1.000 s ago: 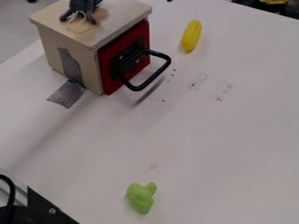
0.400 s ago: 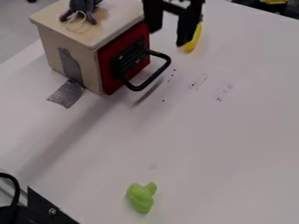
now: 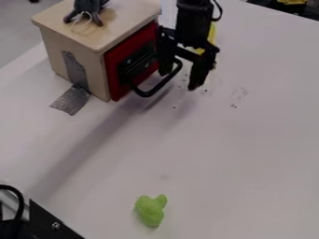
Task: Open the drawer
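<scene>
the black gripper (image 3: 180, 80) has dropped from the view's top edge to the black loop handle (image 3: 163, 85), its fingers apart, seemingly astride it. the red-fronted drawer (image 3: 114, 84) sits shut in the wooden cabinet (image 3: 96, 74), so gripping, then pulling outward, looks next.

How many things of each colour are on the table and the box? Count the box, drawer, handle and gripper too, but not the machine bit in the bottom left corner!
Tan: 1, box
Red: 1, drawer
Black: 2, handle and open gripper
Grey: 2, soft toy and tape
Yellow: 1, corn
Green: 1, lump
Total: 8
</scene>
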Tool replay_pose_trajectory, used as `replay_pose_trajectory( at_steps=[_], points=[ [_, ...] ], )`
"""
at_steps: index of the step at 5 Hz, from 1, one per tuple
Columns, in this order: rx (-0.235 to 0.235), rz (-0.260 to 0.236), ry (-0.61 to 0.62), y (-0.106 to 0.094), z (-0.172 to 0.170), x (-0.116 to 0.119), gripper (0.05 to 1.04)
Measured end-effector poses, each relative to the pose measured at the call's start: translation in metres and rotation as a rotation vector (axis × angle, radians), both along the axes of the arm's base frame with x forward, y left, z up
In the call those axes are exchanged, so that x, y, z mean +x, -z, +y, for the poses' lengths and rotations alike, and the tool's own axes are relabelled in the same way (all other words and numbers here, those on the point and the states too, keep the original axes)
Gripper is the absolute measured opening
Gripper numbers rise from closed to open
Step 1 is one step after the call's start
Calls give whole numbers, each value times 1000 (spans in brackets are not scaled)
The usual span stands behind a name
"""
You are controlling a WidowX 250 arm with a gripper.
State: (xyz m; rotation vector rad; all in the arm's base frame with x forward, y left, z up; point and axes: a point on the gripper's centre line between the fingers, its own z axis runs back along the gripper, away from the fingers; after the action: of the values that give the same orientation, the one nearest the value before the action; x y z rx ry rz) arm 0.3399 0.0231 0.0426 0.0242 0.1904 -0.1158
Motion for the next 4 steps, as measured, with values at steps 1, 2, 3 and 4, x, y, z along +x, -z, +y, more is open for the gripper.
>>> replay_pose_trajectory(
  at_steps=[1,2,3,4],
  points=[
    [16,14,-17,7,-3,2,999],
    [32,21,-27,8,-2,3,999],
    [77,34,-5,7,-4,1,998],
    [115,57,-4,4,-1,-3,998]
  ],
)
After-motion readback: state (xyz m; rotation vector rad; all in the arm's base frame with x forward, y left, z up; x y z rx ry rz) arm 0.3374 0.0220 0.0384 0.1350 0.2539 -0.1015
